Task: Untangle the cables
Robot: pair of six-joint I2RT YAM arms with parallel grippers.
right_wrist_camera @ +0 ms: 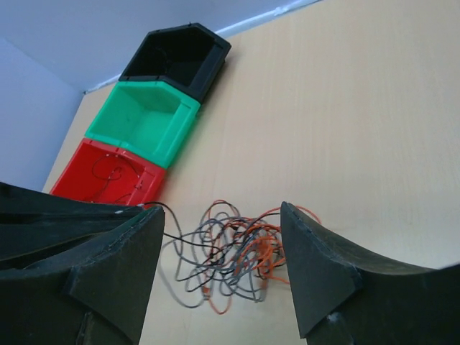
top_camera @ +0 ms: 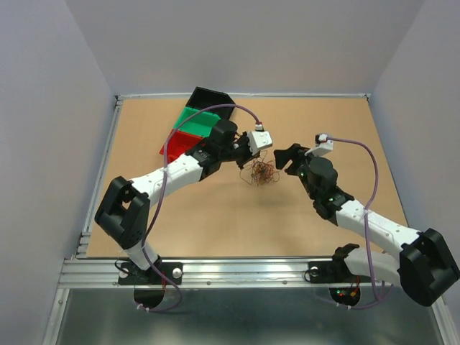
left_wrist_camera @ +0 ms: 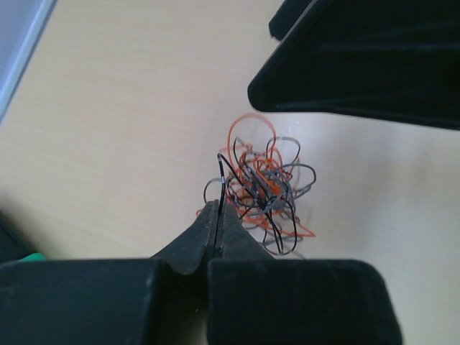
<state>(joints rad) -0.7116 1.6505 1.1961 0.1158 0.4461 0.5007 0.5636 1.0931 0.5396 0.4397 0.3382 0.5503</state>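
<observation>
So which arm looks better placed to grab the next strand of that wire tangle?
Probably the right. The right gripper is open and faces the cables, while the left gripper is shut on a dark strand at the clump's edge.

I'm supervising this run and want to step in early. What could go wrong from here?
The left gripper is shut on a single dark strand of the cables; pulling may drag the whole clump or tighten knots. The right gripper is open just short of the clump and might clamp several strands together. Both grippers are close and could collide.
</observation>
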